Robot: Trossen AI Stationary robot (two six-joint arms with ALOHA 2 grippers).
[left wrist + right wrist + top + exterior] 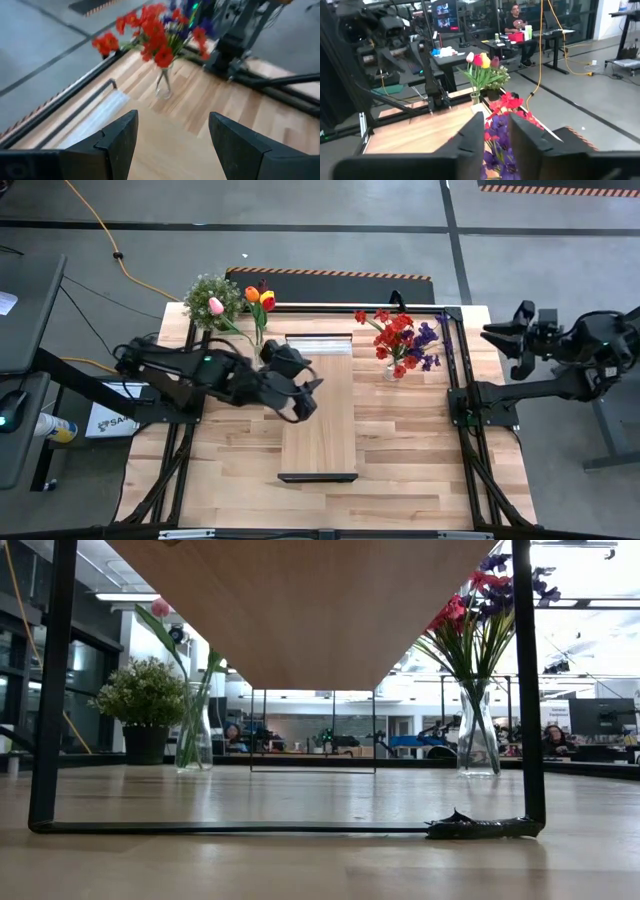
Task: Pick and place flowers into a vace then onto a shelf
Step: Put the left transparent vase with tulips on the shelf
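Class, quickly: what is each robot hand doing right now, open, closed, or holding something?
Left hand: open, holding nothing, above the long light-wood shelf plank.
Right hand: empty, off the table's right edge; nearly closed; whether it is still moving cannot be told.

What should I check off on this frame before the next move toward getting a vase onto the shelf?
1. Left pincer open, empty, above the shelf: ok.
2. Right pincer off the table's right edge, holding nothing: ok; how far open: only a little; whether it is moving: cannot tell.
3. Vase of red and purple flowers upright on the table, right of the shelf: ok.
4. Vase of tulips upright by the potted plant: ok.
5. Any vase on the shelf: not ok.
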